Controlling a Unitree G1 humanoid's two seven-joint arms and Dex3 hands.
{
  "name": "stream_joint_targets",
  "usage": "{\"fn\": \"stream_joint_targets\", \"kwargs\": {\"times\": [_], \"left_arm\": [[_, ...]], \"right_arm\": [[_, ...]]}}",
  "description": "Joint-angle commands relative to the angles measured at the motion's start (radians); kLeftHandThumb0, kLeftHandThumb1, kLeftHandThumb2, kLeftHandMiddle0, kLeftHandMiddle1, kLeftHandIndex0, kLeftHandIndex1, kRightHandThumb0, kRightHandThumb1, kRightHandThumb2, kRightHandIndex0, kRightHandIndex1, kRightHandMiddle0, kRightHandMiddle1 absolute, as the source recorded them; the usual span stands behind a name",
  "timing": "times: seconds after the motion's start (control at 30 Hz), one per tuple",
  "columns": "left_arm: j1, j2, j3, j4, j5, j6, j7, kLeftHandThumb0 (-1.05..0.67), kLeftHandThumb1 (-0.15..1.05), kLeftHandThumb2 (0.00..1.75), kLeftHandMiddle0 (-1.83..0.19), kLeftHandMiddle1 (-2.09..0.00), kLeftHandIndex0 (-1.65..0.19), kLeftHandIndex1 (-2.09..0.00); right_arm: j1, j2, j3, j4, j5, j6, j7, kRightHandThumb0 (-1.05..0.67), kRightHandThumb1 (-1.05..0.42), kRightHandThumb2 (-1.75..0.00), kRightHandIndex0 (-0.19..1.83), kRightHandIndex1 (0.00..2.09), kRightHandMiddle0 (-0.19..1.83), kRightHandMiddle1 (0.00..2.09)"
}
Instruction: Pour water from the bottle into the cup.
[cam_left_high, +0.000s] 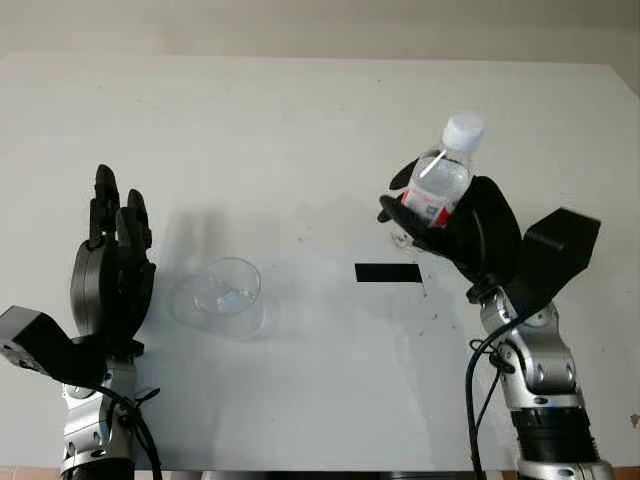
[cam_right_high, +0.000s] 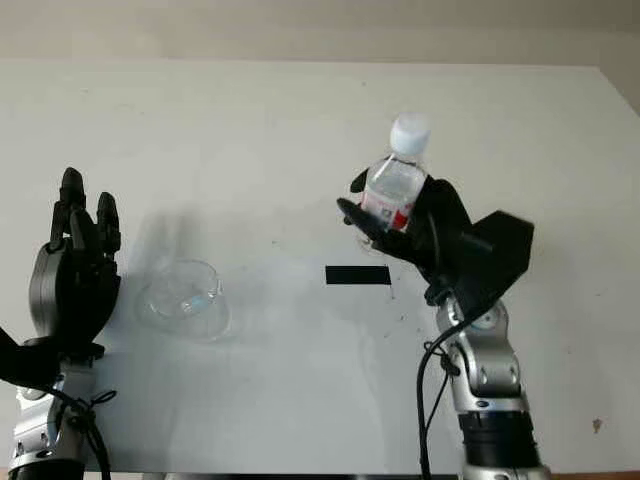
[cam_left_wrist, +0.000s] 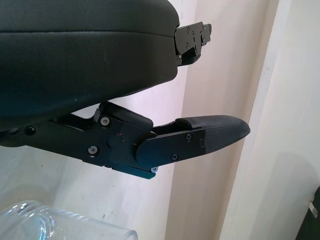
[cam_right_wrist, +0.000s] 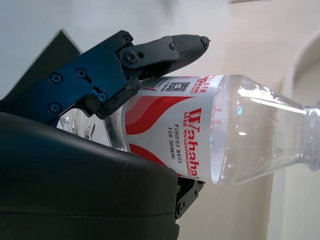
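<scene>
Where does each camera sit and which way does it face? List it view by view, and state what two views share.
Left eye view: on the head, facing forward and down at the table; left hand open beside the cup, right hand gripping the bottle.
Right eye view: same head, slightly offset; same scene, with black tape.
Left wrist view: at the left wrist, past the hand's shell; cup rim at the edge.
Right wrist view: at the right wrist, close on the red-labelled bottle.
Shared: the bottle shows in the eye and right wrist views.

bottle (cam_right_wrist: 215, 135) label, "Wahaha", "purified water for drinking"
</scene>
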Motion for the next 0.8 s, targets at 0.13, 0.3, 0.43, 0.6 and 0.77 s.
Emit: {"fn": "stream_joint_targets", "kwargs": {"times": [0.13, 0.3, 0.43, 0.6, 0.77], "left_arm": [[0.038, -0.002, 0.009, -0.002, -0.012, 0.016, -0.006, -0.77, 1.05, 0.58, 0.18, -0.05, 0.19, -0.01], [0.045, 0.003, 0.01, -0.02, -0.011, 0.031, -0.003, -0.78, 1.05, 0.59, 0.19, -0.05, 0.19, 0.0], [0.047, 0.004, 0.013, -0.022, -0.012, 0.034, -0.004, -0.78, 1.05, 0.6, 0.18, -0.05, 0.19, 0.0], [0.048, 0.004, 0.015, -0.022, -0.012, 0.037, -0.003, -0.78, 1.05, 0.6, 0.18, -0.06, 0.19, -0.01], [0.049, 0.005, 0.017, -0.025, -0.012, 0.035, -0.007, -0.77, 1.05, 0.61, 0.18, -0.05, 0.19, 0.0]], "right_arm": [[0.016, 0.002, 0.012, 0.063, -0.059, -0.078, -0.009, -0.45, -1.05, -0.42, 0.72, 2.09, 0.39, 2.09], [0.012, 0.043, 0.0, 0.087, -0.01, 0.002, -0.008, -0.46, -1.05, -0.4, 0.69, 2.09, 0.38, 2.09], [0.013, 0.051, 0.0, 0.049, 0.036, 0.114, 0.011, -0.47, -1.05, -0.41, 0.71, 2.09, 0.4, 2.09], [0.016, 0.072, -0.005, 0.024, 0.065, 0.169, 0.004, -0.47, -1.05, -0.4, 0.76, 2.09, 0.46, 2.09], [0.016, 0.089, -0.005, 0.041, 0.057, 0.147, -0.01, -0.47, -1.05, -0.4, 0.83, 2.09, 0.54, 2.09]]}}
